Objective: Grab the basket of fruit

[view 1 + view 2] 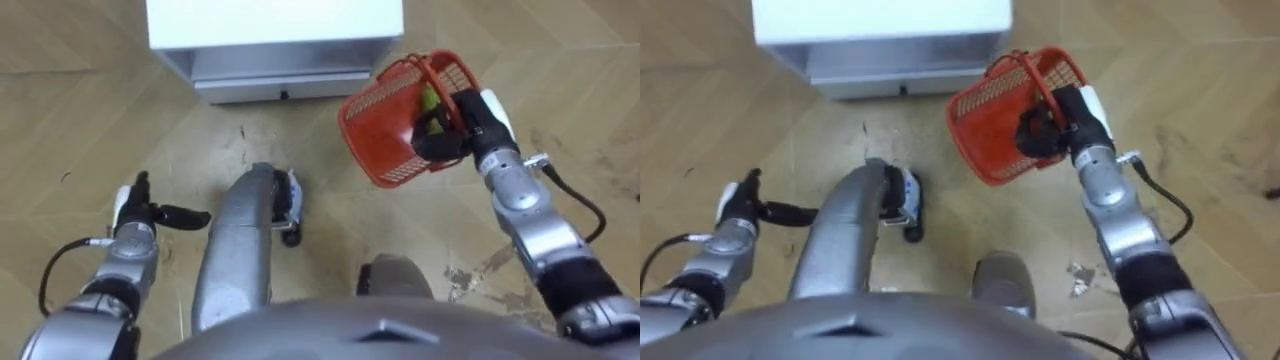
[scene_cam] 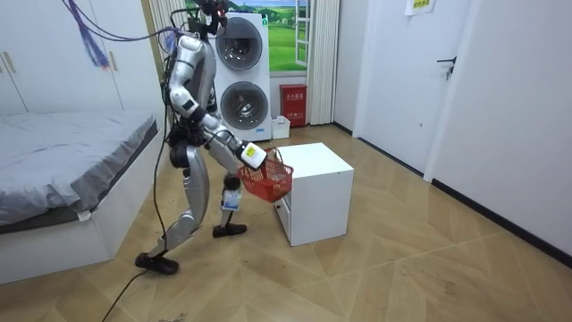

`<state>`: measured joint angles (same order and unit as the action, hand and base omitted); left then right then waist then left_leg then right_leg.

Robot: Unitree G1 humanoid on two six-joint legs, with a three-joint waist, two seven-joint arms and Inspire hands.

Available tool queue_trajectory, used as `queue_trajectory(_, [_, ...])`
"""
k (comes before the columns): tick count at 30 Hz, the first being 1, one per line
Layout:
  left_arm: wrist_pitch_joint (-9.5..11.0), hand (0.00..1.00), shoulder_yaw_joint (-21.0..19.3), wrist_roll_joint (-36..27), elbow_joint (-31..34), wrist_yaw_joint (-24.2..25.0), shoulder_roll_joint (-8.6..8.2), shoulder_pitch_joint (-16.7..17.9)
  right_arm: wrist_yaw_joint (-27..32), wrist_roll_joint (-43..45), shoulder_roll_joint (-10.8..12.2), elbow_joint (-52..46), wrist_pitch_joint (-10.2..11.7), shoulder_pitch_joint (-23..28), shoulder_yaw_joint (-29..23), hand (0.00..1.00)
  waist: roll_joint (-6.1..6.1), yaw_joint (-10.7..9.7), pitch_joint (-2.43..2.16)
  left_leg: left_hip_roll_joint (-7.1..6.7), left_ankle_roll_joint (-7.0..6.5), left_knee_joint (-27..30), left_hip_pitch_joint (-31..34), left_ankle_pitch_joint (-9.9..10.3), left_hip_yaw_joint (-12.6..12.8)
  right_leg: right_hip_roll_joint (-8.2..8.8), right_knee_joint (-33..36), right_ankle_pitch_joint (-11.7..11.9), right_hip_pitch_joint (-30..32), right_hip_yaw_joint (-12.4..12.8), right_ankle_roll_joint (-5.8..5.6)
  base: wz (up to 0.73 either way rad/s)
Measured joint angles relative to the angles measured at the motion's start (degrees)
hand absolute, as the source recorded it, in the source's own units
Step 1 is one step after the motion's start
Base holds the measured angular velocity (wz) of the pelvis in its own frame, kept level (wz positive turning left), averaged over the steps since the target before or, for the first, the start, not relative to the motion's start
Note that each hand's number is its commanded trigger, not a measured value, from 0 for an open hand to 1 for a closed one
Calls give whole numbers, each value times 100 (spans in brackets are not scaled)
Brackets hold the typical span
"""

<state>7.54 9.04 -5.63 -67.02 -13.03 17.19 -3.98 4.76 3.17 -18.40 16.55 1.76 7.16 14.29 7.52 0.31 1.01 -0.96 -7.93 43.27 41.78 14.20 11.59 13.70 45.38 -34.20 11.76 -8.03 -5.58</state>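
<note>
Red mesh fruit basket [image 1: 385, 125], tilted, in curled fingers of the right hand [image 1: 442, 137]; left hand [image 1: 140, 213] straight-fingered.

— What's lying in the basket [image 1: 380, 130]?
— A green-yellow thing [image 1: 428, 98], half behind my right hand [image 1: 462, 128]. I can't tell which fruit.
— And the white cabinet [image 1: 275, 30]?
— The top edge cuts off its far side.

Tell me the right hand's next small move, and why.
Probably level the basket: the right hand, shut on it, holds it aloft but steeply tilted, so the green fruit inside could slide out. The left hand is open.
</note>
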Motion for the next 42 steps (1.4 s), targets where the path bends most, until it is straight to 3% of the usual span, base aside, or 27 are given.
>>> queue_trajectory(3, [1, 0, 20, -43, 77, -8, -9, 181, -110, 36, -9, -439, 4, 348, -138, 100, -12, -13, 3, 44, 126, -446, -386, -266, -32, -126, -1056, 315, -193, -412, -71, -9])
queue_trajectory(5, [-4, 0, 27, -38, 195, -2, -67, 351, -173, 36, -3, -450, -17, 359, -166, 100, -74, 9, -7, 122, 213, -614, -477, -432, -68, -214, -1247, 373, -278, -557, -65, -2])
queue_trajectory(7, [1, 0, 27, -40, 278, 3, -89, 557, -295, 65, 0, -554, -34, 486, -177, 100, -110, 20, -3, 192, 341, -963, -594, -750, -161, -366, -1301, 475, -288, -671, 92, 12])
queue_trajectory(10, [3, 0, 22, 15, 291, 7, -90, 895, -525, 91, -1, -803, -35, 761, -220, 100, -197, -6, -1, 297, 496, -1364, -838, -1074, -265, -582, -1499, 621, -466, -785, 315, 7])
queue_trajectory(16, [-9, 0, 16, 79, 285, 88, -107, 1346, -937, 141, -30, -1205, -35, 1053, -225, 100, -285, 15, -39, 376, 722, -1892, -1341, -1490, -307, -705, -1555, 669, -714, -792, 565, -1])
queue_trajectory(20, [-7, 0, 3, 187, 292, 127, -106, 1429, -1058, 142, -92, -1586, -28, 1035, -230, 100, -299, 24, -43, 424, 757, -1910, -1449, -1511, -305, -740, -1542, 652, -812, -801, 619, -1])
queue_trajectory(26, [-15, 0, 1, 540, 293, 140, -106, 1479, -1210, 140, -100, -1957, 12, 914, -276, 100, -195, 75, -48, 426, 740, -1902, -1501, -1481, -218, -720, -1718, 647, -989, -897, 628, 9])
queue_trajectory(31, [-147, 0, -159, 873, 288, 252, -116, 1457, -1492, 134, -97, -2050, 10, 626, -298, 100, -149, 302, -49, 416, 681, -1751, -1647, -1187, 48, -624, -2068, 686, -1308, -841, 526, -7])
queue_trajectory(33, [-168, 0, -223, 897, 310, 251, -122, 1445, -1549, 122, -104, -2201, 9, 542, -308, 100, -128, 360, -61, 406, 615, -1651, -1658, -1034, 285, -536, -2089, 663, -1418, -826, 447, 0])
queue_trajectory(36, [-217, 0, -231, 903, 377, 256, -162, 1357, -1582, 44, -110, -2299, 12, 267, -335, 100, -123, 316, -62, 214, 500, -1502, -1673, -742, 400, -298, -1684, 660, -1413, -776, 321, 19])
queue_trajectory(37, [-234, 0, -232, 903, 440, 259, -165, 1269, -1541, 46, -106, -2261, 15, 224, -344, 100, -113, 321, -63, 133, 450, -1500, -1767, -660, 390, -157, -1163, 745, -1261, -696, 176, 44])
queue_trajectory(38, [-233, 0, -240, 904, 456, 259, -166, 1219, -1535, 63, -92, -2242, 14, 202, -345, 100, -114, 322, -64, 91, 417, -1481, -1816, -609, 404, -88, -889, 829, -1165, -616, 110, 43])
queue_trajectory(40, [-251, 0, -384, 901, 476, 253, -181, 1062, -1538, 176, 40, -2236, 18, 173, -337, 100, -118, 379, -62, -61, 323, -1511, -2101, -395, 400, 196, 269, 1506, -757, -528, 210, 25])
queue_trajectory(41, [-264, 0, -422, 900, 490, 251, -185, 1030, -1542, 182, 58, -2235, 22, 174, -335, 100, -125, 402, -61, -95, 294, -1554, -2201, -352, 417, 245, 467, 1734, -703, -496, 234, 17])
queue_trajectory(42, [-291, 0, -454, 896, 505, 243, -194, 993, -1543, 200, 68, -2219, 35, 176, -343, 100, -157, 404, -53, -166, 240, -1662, -2408, -292, 392, 269, 783, 2267, -633, -466, 278, 25])
